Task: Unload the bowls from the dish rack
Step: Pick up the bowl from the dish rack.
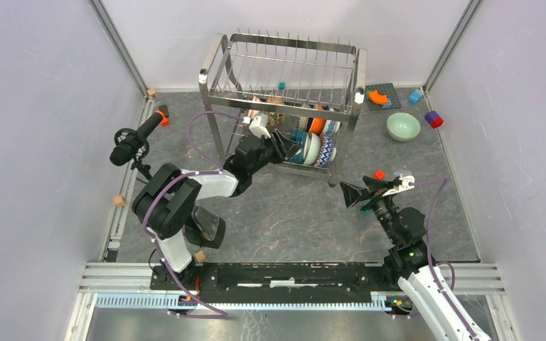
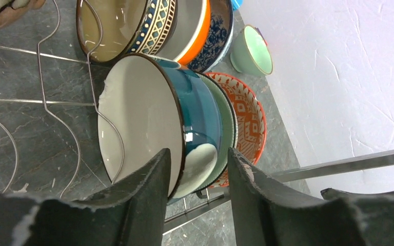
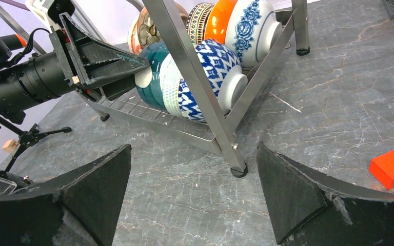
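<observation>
The left gripper (image 2: 199, 152) has its jaws at a middling width astride the rim of the teal bowl (image 2: 200, 102). One finger is inside by the cream lining and the other outside by the teal wall. Whether they bite yet I cannot tell. Just beyond the inner finger, a wire prong (image 2: 89, 66) of the dish rack (image 1: 217, 71) crosses the bowl's mouth, so a straight pull could hook the rim and wrench it out of a thin edge grip.

Right behind the teal bowl lean a ribbed green bowl (image 2: 230, 118) and a red-patterned bowl (image 2: 249, 118). Dragging the first may tip them or roll them off the rack. Farther on, a second row of bowls (image 2: 184, 25) stands close enough to be knocked.

The right gripper (image 3: 194, 147) hangs wide and empty, well off to the side by a rack leg (image 3: 197, 82). It looks too far away to catch anything.
</observation>
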Tool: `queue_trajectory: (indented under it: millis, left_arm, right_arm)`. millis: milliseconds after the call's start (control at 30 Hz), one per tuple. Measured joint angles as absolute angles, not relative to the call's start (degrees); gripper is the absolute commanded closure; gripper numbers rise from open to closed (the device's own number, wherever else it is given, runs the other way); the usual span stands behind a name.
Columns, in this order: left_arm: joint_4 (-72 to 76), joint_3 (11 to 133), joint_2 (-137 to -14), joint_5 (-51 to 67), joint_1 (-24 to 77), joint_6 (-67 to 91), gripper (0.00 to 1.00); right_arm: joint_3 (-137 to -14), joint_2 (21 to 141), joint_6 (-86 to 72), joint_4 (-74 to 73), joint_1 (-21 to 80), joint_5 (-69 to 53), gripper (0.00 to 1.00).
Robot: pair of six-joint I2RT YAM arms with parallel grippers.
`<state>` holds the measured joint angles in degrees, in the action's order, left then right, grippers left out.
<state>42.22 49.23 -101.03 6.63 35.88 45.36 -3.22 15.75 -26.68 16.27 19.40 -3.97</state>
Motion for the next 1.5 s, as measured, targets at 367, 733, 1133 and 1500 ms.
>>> queue_trajectory:
  millis: [367, 733, 1133, 1500]
  left_arm:
    - [47.7, 47.7, -102.3, 7.0, 35.8, 45.6, 0.75]
    - [50.3, 46.5, -102.4, 7.7, 35.7, 45.5, 0.98]
    - [50.0, 45.3, -100.2, 8.0, 35.7, 45.5, 0.98]
    - [54.0, 43.0, -99.5, 8.5, 34.4, 47.6, 0.98]
  right_arm:
    - [-3.2, 15.9, -26.5, 16.3, 19.4, -4.0, 0.03]
    - [-3.2, 18.5, -27.2, 18.9, 19.4, -4.1, 0.03]
    - [-3.2, 18.5, -27.2, 19.2, 19.4, -4.1, 0.04]
    - [-3.2, 17.9, -27.0, 19.1, 19.4, -4.1, 0.03]
